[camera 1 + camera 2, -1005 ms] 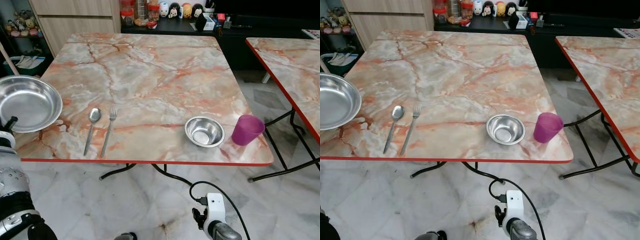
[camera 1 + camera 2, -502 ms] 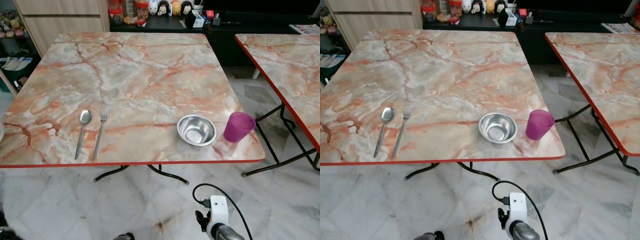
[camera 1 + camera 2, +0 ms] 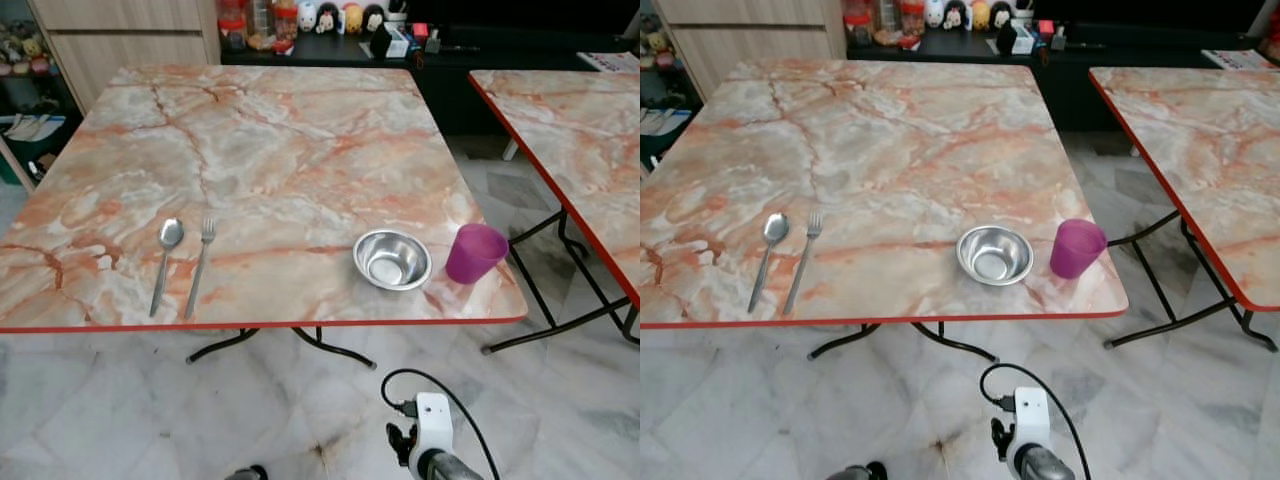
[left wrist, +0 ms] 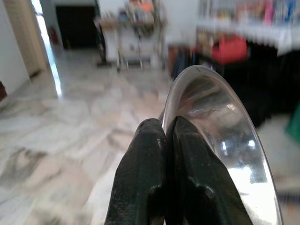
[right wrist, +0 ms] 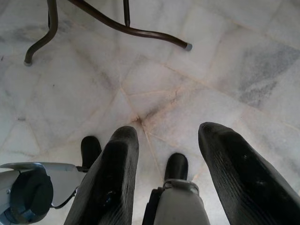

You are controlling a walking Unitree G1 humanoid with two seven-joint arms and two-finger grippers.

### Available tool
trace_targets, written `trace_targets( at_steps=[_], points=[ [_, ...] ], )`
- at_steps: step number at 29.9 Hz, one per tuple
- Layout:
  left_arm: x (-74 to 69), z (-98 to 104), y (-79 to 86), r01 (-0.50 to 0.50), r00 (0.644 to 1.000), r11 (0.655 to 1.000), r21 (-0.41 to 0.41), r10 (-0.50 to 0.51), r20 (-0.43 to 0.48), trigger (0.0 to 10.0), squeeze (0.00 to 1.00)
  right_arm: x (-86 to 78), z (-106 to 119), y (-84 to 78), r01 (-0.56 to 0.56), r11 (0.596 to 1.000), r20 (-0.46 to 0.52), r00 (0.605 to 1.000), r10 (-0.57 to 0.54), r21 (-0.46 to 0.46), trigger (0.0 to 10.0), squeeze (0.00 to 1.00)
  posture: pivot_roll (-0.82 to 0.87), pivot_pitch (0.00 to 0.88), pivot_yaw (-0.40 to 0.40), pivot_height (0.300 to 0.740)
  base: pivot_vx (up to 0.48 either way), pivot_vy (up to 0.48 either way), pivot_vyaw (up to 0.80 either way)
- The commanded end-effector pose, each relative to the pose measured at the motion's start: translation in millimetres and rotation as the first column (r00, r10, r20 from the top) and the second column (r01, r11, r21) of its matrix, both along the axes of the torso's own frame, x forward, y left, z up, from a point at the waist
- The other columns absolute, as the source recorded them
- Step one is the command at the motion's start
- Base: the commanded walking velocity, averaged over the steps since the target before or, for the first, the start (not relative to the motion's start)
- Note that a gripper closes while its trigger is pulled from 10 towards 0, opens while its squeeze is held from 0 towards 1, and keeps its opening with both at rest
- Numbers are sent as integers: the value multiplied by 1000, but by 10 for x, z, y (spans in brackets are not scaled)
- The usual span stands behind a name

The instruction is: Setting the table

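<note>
Plate (image 4: 225, 154) of shiny steel sits pinched at its rim in your left gripper (image 4: 166, 140), whose two black fingers (image 4: 140, 178) are pressed together over the edge, so the dish stands on edge beside them with its hollow side catching the room's reflections. Behind it in the left wrist view you get a blurred pale marble floor, a dark doorway and cluttered shelves.

On the marble-patterned table (image 3: 270, 140) with the red edge, your spoon (image 3: 166, 260) and fork (image 3: 201, 264) lie side by side near the front edge toward the robot's left, close but apart, handles pointing at you. Toward the right front corner a small steel bowl (image 3: 392, 260) stands upright, and a purple cup (image 3: 475, 253) stands just beside it, nearer the corner. A second table (image 3: 570, 120) of the same pattern stands to the right, well apart. Past the far edge, a dark counter (image 3: 330, 45) carries jars and small figurines.

Your right arm hangs low below the table's front edge, its white wrist unit (image 3: 432, 425) and black cable over the floor. The right gripper (image 5: 166, 178) points down at the marble floor tiles (image 5: 220, 70) with its fingers spread apart and nothing between them, with the table's dark curved legs (image 5: 131, 30) beyond.
</note>
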State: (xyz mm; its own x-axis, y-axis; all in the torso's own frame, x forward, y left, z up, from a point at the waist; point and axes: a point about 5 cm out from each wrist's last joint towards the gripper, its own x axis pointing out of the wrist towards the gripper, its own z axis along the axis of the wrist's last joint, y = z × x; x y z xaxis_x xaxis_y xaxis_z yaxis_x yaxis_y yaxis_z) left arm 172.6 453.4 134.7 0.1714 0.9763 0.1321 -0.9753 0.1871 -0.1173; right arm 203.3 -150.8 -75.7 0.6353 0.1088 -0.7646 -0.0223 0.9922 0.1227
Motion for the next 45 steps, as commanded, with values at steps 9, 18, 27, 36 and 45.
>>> trace_targets(
  at_steps=[9, 18, 27, 36, 45],
  points=[
    [204, -806, -426, 216, 960, 916, -339, -263, -100, 10000, 0, -1, -1, -24, 28, 1000, -1, 1000, -28, 0, 10000, 0, 156, 138, -20, 731, 0, 0, 0],
    [474, -1374, -1149, 471, 806, 637, -610, -591, 5, 10000, 0, -2, -2, -44, 35, 999, -4, 999, -35, -4, 10000, 0, 138, 132, -18, 731, 0, 0, 0],
    [539, -1731, -1835, 490, 701, 423, -762, -711, 56, 10000, 0, -10, -4, -75, 58, 998, -1, 998, -58, -7, 10000, 0, 114, 122, -18, 731, 0, 0, 0],
    [549, -1838, -2148, 495, 494, 376, -783, -864, -103, 10000, 0, 2, 6, -119, 69, 997, 8, 998, -69, -21, 10000, 0, 91, 114, -17, 731, 0, 0, 0],
    [539, -1859, -2185, 476, 471, 379, -794, -872, -134, 10000, 0, 12, 18, -176, 86, 996, 24, 996, -85, -37, 10000, 0, 86, 113, -17, 731, 0, -231, 424]
  ],
)
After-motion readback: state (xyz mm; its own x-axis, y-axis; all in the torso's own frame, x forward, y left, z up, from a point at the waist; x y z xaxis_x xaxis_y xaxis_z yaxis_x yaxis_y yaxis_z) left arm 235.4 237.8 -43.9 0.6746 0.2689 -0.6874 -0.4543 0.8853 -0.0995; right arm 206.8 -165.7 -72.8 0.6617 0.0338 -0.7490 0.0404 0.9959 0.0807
